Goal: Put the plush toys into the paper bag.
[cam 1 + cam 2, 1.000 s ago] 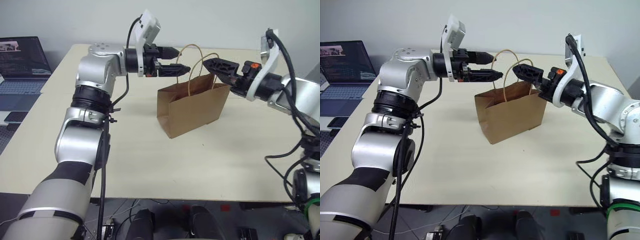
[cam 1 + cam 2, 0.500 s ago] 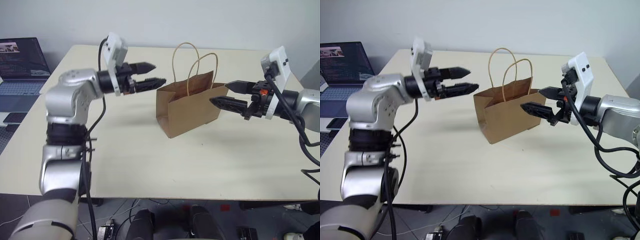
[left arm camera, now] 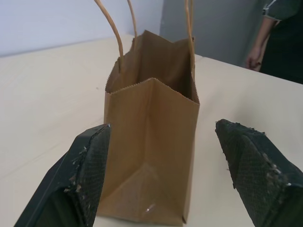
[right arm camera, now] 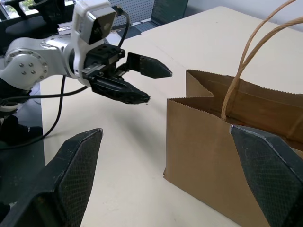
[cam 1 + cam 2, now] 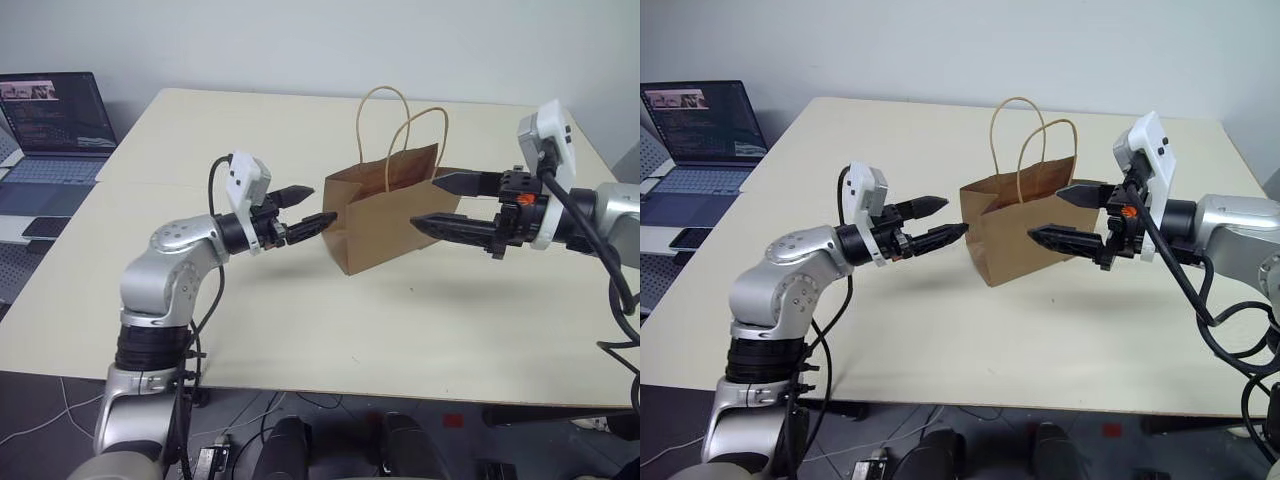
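Observation:
The brown paper bag (image 5: 372,222) stands upright and open-mouthed in the middle of the table, its two cord handles raised. My left gripper (image 5: 316,205) is open and level, just off the bag's left end, with nothing between its fingers (image 3: 87,175). My right gripper (image 5: 427,201) is open at the bag's right end, its fingers side by side, also holding nothing. The right wrist view shows the bag (image 4: 213,156) and the left gripper (image 4: 144,85) beyond it. The plush toys are out of view; the little of the bag's inside that shows is bare paper.
The pale table (image 5: 300,320) has wide free room around the bag. An open laptop (image 5: 50,125) and a phone (image 5: 45,228) lie on a side desk at the left. A person (image 3: 279,38) stands beyond the table's right end.
The left gripper has dropped from beside the handles to the bag's left end. The right gripper has moved toward the table's near side and rolled so its fingers are side by side. The bag stays put.

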Robot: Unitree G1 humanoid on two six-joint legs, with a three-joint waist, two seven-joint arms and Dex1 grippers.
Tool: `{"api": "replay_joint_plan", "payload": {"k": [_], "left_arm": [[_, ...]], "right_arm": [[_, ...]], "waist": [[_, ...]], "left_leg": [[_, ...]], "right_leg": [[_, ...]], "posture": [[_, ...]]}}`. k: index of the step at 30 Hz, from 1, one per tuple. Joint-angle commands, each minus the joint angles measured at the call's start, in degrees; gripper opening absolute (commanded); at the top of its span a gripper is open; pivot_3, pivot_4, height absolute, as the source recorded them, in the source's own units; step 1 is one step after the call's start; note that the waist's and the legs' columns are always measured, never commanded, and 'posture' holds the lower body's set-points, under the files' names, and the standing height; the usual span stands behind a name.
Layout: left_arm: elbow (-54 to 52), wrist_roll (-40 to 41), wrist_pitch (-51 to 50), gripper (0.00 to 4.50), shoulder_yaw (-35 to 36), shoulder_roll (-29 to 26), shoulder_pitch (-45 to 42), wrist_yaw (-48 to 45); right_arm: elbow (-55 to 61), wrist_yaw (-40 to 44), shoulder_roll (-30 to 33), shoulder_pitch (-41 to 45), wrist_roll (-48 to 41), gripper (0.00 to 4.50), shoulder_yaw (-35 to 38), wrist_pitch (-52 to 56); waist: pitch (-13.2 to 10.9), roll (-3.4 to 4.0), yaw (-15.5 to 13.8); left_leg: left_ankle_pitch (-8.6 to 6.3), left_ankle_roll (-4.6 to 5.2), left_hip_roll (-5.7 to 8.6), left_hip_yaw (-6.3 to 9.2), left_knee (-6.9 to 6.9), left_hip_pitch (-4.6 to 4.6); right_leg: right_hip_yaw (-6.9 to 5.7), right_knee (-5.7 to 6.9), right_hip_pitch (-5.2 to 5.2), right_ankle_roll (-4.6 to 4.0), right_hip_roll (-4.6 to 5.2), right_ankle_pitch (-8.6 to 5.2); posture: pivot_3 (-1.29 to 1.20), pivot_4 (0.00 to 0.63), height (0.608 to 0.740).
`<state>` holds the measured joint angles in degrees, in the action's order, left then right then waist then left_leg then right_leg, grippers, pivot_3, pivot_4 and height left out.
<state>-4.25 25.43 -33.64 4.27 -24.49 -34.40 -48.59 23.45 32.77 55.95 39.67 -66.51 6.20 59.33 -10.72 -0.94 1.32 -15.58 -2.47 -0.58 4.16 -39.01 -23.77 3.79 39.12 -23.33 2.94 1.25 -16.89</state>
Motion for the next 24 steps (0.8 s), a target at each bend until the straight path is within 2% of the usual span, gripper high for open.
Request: {"api": "replay_joint_plan", "payload": {"k": [1,8,18,24], "left_arm": [[0.2,-0.36,3.89,3.79,0.72,2.37,-0.71,3.58],[5.15,-1.96,9.0,3.79,-0.5,4.04,-1.45,4.42],[10.25,1.69,9.13,3.79,0.48,3.91,-3.89,-0.87],[12.27,2.9,8.4,3.79,-0.1,2.09,-4.88,-5.27]], "right_arm": [[1.68,1.38,0.19,0.23,-0.15,4.5,2.69,-0.26],[2.36,2.81,0.67,0.16,-0.44,4.5,3.37,0.4],[4.39,4.65,1.97,-1.73,-2.24,4.5,5.47,2.19],[5.59,4.22,1.41,-2.54,3.63,4.5,2.96,0.23]], "waist": [[0.0,0.0,0.02],[0.0,0.0,0.08],[0.01,-0.01,0.13],[0.01,-0.01,0.27]], "left_leg": [[0.0,0.0,0.0,-0.01,0.0,0.0],[0.0,0.0,0.0,-0.09,0.0,0.03],[0.0,0.01,0.01,-0.17,0.0,0.01],[0.01,0.01,0.02,-0.22,0.0,0.05]], "right_leg": [[0.0,0.0,0.0,0.0,0.0,0.0],[-0.01,0.02,0.0,-0.01,0.0,0.01],[-0.04,0.01,0.0,-0.01,0.0,0.01],[-0.03,0.02,0.02,-0.01,-0.01,0.01]], "posture": [[0.0,0.15,0.74],[0.0,0.15,0.74],[0.0,0.15,0.74],[0.0,0.15,0.74]]}}
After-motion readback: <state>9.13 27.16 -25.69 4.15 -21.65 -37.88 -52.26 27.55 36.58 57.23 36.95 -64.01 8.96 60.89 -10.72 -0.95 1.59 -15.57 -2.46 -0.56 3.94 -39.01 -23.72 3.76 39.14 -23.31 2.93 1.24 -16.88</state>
